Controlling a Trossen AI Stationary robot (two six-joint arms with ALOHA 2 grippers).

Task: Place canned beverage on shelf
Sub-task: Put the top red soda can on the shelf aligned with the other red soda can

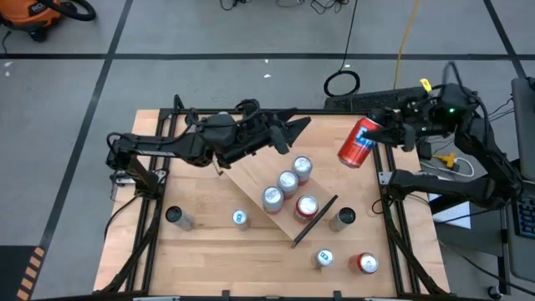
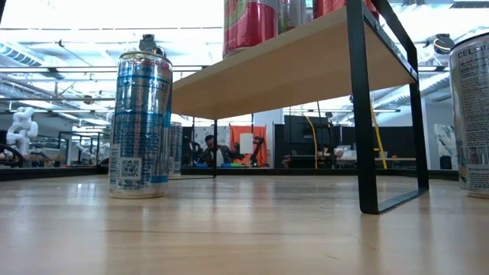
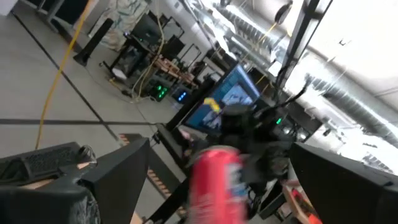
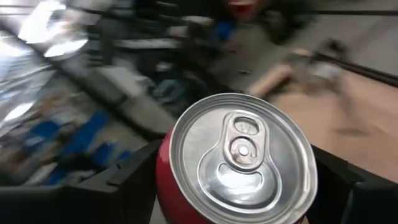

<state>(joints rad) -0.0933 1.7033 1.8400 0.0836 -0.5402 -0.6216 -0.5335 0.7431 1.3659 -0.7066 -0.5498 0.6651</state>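
Above the counter's far right edge, the right claw (image 1: 386,132) grips a tilted red can (image 1: 359,140), left claw (image 1: 288,134) wide; swinging toward the shelf (image 1: 251,176) could topple standing cans.

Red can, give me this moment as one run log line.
right gripper: holding red can aloft, tilted | shelf: four cans on it | left gripper: open, empty, above shelf
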